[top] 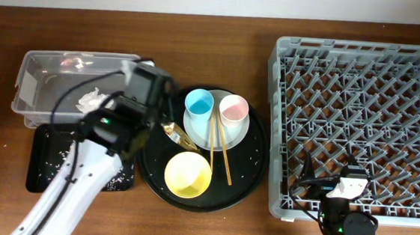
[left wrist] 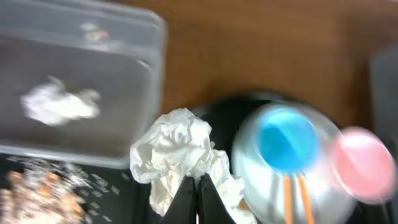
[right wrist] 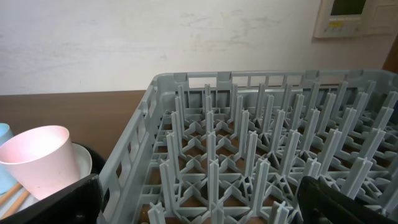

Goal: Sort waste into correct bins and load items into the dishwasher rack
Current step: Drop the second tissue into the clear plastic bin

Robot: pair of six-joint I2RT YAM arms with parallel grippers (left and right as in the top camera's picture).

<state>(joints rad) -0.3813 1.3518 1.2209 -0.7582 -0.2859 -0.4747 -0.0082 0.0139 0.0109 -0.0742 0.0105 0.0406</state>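
blue cup (left wrist: 287, 140) blurred, shallow black tray (top: 42, 157) partly under left arm (top: 77, 182)

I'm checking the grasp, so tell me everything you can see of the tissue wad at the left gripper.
The tissue wad is white, soft-looking paper, crumpled into deep folds and standing up in a loose bunch. The left gripper is shut on its lower part, and its dark fingers pinch the paper between them. In the left wrist view it shows between the corner of the clear tub and the grey-white plate. It touches nothing beneath.
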